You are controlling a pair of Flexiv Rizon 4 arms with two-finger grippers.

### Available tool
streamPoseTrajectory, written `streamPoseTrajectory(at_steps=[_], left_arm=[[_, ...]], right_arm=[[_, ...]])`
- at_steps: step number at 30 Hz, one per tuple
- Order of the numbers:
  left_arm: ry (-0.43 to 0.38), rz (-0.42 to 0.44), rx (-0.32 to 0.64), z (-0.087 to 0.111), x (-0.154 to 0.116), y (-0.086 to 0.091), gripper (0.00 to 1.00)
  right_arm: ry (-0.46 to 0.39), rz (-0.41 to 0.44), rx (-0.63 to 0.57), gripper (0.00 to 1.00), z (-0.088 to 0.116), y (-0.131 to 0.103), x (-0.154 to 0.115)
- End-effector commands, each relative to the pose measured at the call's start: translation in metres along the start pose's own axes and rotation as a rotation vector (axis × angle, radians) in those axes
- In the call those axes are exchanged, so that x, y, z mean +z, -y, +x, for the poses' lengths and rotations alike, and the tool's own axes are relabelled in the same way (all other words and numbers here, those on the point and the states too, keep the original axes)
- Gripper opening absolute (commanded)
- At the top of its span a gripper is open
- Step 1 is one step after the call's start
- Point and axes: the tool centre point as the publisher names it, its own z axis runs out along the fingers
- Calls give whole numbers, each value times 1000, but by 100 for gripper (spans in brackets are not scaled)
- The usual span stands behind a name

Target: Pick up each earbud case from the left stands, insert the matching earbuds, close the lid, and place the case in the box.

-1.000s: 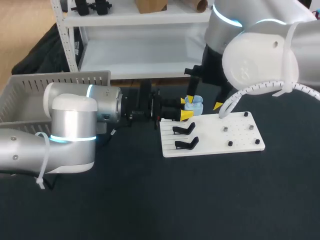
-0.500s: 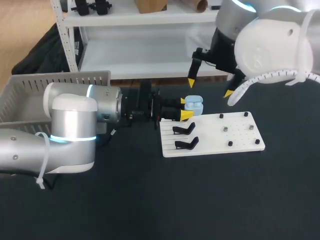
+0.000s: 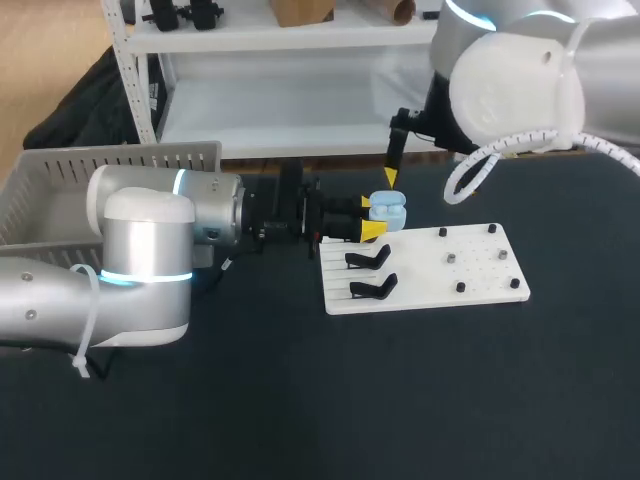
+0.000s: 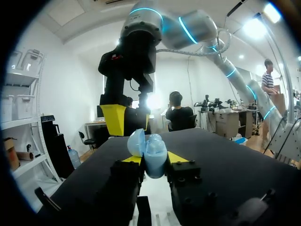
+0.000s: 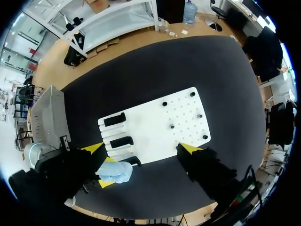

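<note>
A light blue earbud case (image 3: 388, 209) hangs just above the white board's (image 3: 480, 268) back left corner. My left gripper (image 3: 369, 217) is shut on it from two sides. In the left wrist view the case (image 4: 151, 153) stands between the yellow tips, and its lid looks partly open. My right gripper (image 5: 142, 149) is wide open, high above the board (image 5: 155, 125) and apart from the case (image 5: 116, 172). In the head view only one of its fingertips (image 3: 391, 178) shows, just behind the case. Three empty black stands (image 3: 368, 260) (image 3: 374, 290) sit on the board's left part.
Several small dark pegs (image 3: 452, 258) stand on the right half of the board. A grey slatted basket (image 3: 60, 185) sits at the far left, behind my left arm. Dark table surface (image 3: 400, 400) lies in front of the board.
My right gripper moved away from the case, opened wide and turned, so that one tip now shows behind the case. My left gripper kept still with the case.
</note>
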Motion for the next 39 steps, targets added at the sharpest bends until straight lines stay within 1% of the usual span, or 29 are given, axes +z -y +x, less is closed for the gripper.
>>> streamPoseTrajectory(at_steps=[1, 15, 16, 18, 21, 23, 26, 27, 29, 32, 36, 39], left_arm=[[1, -2, 1, 0, 0, 0, 0], [1, -2, 1, 0, 0, 0, 0], [1, -2, 1, 0, 0, 0, 0], [1, -2, 1, 0, 0, 0, 0], [1, -2, 1, 0, 0, 0, 0], [1, -2, 1, 0, 0, 0, 0], [1, -2, 1, 0, 0, 0, 0], [9, -19, -5, -2, -6, -3, 0], [16, -72, -5, -8, -22, -10, 0], [6, -155, 14, -19, -50, -20, 0], [-14, -245, 50, -33, -86, -29, 0], [-27, -318, 68, -40, -111, -35, 0]], right_arm=[[-25, 1, -1, 100, 2, 1, 4], [-66, -19, -5, 100, 36, 8, -5], [-60, -21, -6, 100, 37, 8, -6], [-21, -34, -5, 100, 36, 10, -13], [55, -76, -9, 100, 34, 12, -32], [92, -115, -48, 100, 36, 12, -47], [100, -175, -145, 100, 42, 10, -65], [106, -196, -173, 100, 46, 10, -71], [130, -197, -201, 100, 53, 11, -80], [161, -156, -227, 100, 59, 14, -85], [154, -144, -196, 100, 59, 25, -83], [144, -159, -163, 100, 60, 33, -80]])
